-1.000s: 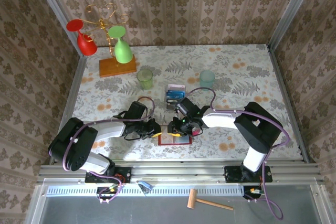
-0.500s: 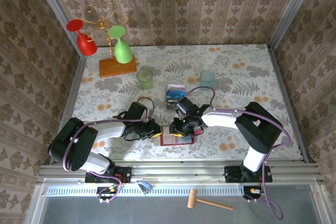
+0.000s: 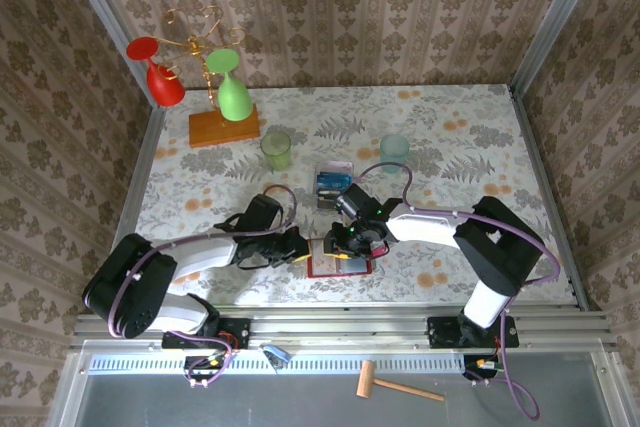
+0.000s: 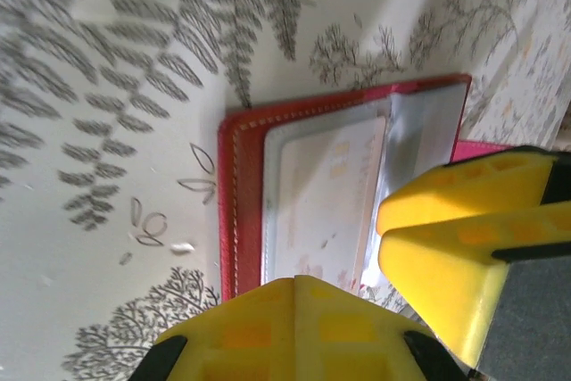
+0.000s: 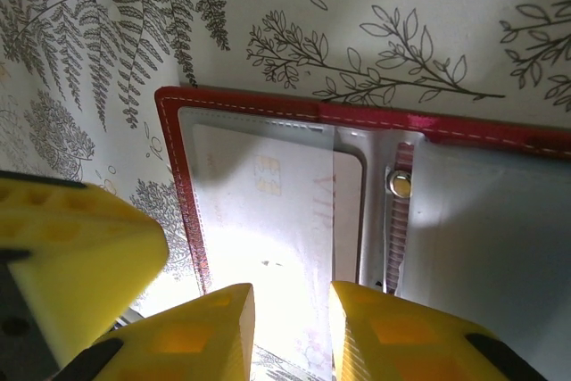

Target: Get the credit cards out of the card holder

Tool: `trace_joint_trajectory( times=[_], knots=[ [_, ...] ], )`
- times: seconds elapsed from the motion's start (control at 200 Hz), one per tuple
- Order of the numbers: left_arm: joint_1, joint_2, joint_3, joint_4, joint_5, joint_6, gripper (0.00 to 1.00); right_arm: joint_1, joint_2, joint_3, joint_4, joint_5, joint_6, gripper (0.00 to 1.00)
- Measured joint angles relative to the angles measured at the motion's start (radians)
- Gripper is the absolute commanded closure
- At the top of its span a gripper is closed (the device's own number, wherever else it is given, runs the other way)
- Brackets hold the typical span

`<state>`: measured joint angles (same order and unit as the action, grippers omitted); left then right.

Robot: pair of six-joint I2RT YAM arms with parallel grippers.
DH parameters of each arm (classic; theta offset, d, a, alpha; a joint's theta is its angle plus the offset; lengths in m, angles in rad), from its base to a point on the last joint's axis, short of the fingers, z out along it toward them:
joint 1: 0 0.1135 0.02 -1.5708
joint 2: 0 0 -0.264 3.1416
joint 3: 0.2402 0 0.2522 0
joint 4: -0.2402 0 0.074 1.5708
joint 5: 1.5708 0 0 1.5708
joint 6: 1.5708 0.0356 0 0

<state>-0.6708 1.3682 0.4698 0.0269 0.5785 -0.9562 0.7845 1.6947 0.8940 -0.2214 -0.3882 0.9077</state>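
Observation:
The red card holder [image 3: 340, 267] lies open on the flowered table near the front edge. A light credit card [image 5: 268, 220] sits inside its clear pocket [image 4: 326, 194], within the red stitched border [image 4: 243, 202] [image 5: 181, 185]. My left gripper [image 3: 311, 245] is shut, its yellow tips [image 4: 296, 281] together over the holder's left edge with nothing between them. My right gripper [image 3: 352, 239] hovers over the same pocket with its fingers apart [image 5: 290, 301] and the card showing through the gap. More blue cards [image 3: 331, 183] lie just behind the holder.
A green cup [image 3: 276, 149] and a teal cup [image 3: 394, 150] stand mid-table. At the back left is a wooden stand [image 3: 224, 127] with a red and a green glass. Patterned walls close in three sides. A small wooden hammer [image 3: 398, 384] lies in front of the rail.
The left gripper has closed fully and moved slightly right towards the holder. The right gripper has stayed over the pocket at the same opening.

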Motion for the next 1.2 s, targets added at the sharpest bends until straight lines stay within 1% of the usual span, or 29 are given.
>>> trace_joint_trajectory(
  times=[0.115, 0.32, 0.74, 0.96, 1.2],
  knots=[
    [-0.022, 0.021, -0.001, 0.011, -0.001, -0.011, 1.00, 0.000, 0.000, 0.000, 0.000, 0.000, 0.000, 0.72],
    [-0.022, 0.064, -0.018, 0.035, -0.001, -0.020, 1.00, 0.000, 0.000, 0.000, 0.001, -0.001, 0.001, 0.72],
    [-0.018, 0.061, -0.018, 0.023, -0.002, -0.008, 1.00, 0.000, 0.010, -0.004, 0.010, -0.006, 0.001, 0.72],
    [-0.014, 0.054, -0.018, 0.006, -0.002, 0.000, 1.00, 0.000, 0.023, -0.016, 0.066, -0.040, 0.010, 0.72],
    [-0.008, 0.054, -0.018, 0.002, -0.002, 0.009, 1.00, 0.000, 0.031, -0.020, 0.085, -0.053, 0.011, 0.72]
  ],
)
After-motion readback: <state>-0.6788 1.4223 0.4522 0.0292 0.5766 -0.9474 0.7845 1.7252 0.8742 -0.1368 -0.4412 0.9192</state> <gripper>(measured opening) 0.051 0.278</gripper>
